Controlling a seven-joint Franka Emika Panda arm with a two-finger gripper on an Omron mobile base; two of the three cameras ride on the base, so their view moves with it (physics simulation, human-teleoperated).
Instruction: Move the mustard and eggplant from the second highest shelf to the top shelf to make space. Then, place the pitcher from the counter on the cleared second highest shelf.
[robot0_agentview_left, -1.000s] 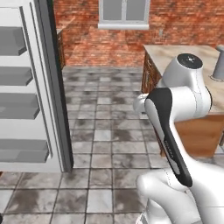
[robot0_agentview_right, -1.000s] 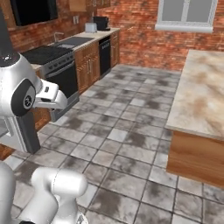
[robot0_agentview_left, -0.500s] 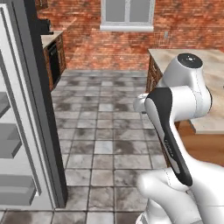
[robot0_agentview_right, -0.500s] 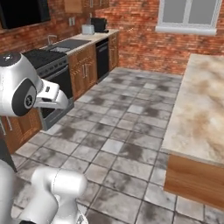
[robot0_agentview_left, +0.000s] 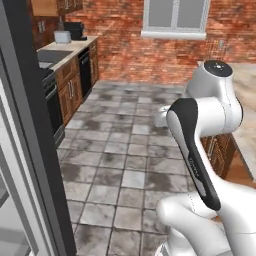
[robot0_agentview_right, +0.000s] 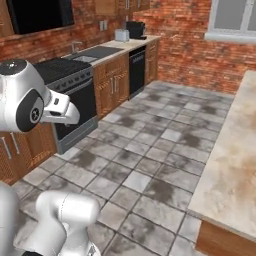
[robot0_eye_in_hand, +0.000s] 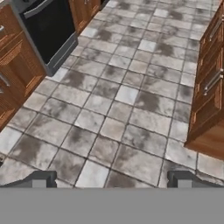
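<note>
Grey mottled floor tiles (robot0_eye_in_hand: 118, 113) are lying under the gripper (robot0_eye_in_hand: 111, 180), whose jaws are standing wide apart with nothing between them. Beige marbled desk (robot0_agentview_right: 235, 160) is running along the right, above brown cabinets (robot0_eye_in_hand: 210, 100). Far left, a black oven (robot0_eye_in_hand: 46, 30) is sitting between wooden cabinets; mustard, eggplant and pitcher cannot be made out.
</note>
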